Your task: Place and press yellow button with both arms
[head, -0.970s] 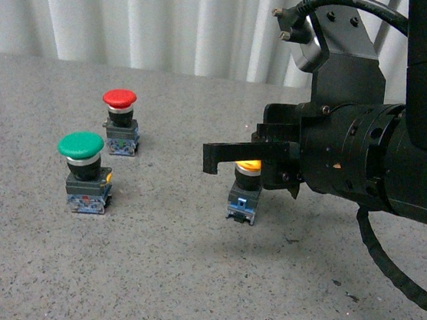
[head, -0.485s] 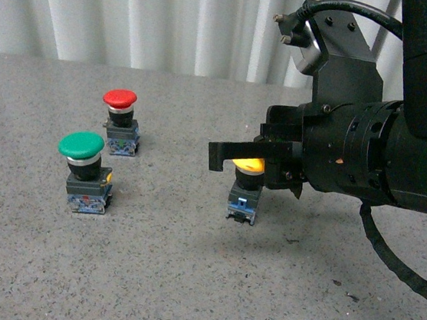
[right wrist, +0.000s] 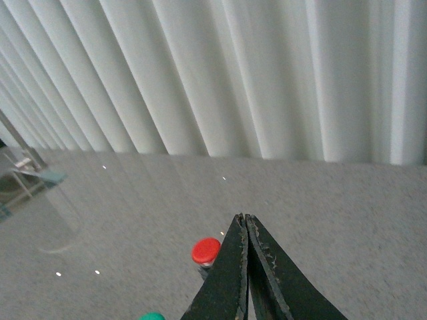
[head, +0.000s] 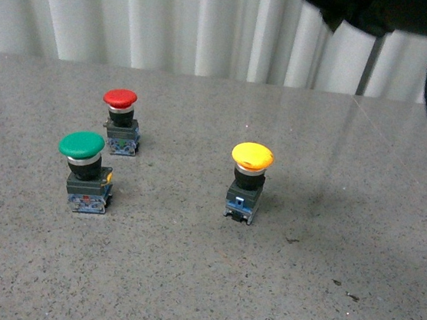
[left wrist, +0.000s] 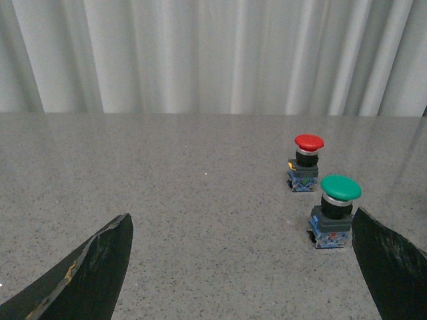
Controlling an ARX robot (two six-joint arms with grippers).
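Observation:
The yellow button (head: pixel 249 181) stands upright and alone on the grey table, right of centre in the front view, with a domed yellow cap, black collar and blue-grey base. My right arm (head: pixel 385 10) shows only as a black bulk at the top right, high above the button. My right gripper (right wrist: pixel 245 223) is shut and empty, its two black fingers pressed together, raised above the table. My left gripper (left wrist: pixel 240 267) is open and empty, its fingers (left wrist: pixel 87 273) spread wide near the table, away from the yellow button, which does not show in that view.
A green button (head: pixel 87 171) and a red button (head: pixel 121 121) stand at the left of the table; both also show in the left wrist view (left wrist: pixel 335 210) (left wrist: pixel 306 162). The red cap shows in the right wrist view (right wrist: pixel 206 251). White curtains (head: pixel 138 12) hang behind the grey table (head: pixel 184 280).
My right arm has lifted up and away from the yellow button, leaving the front view almost entirely. The yellow button stands free on the table where it was.

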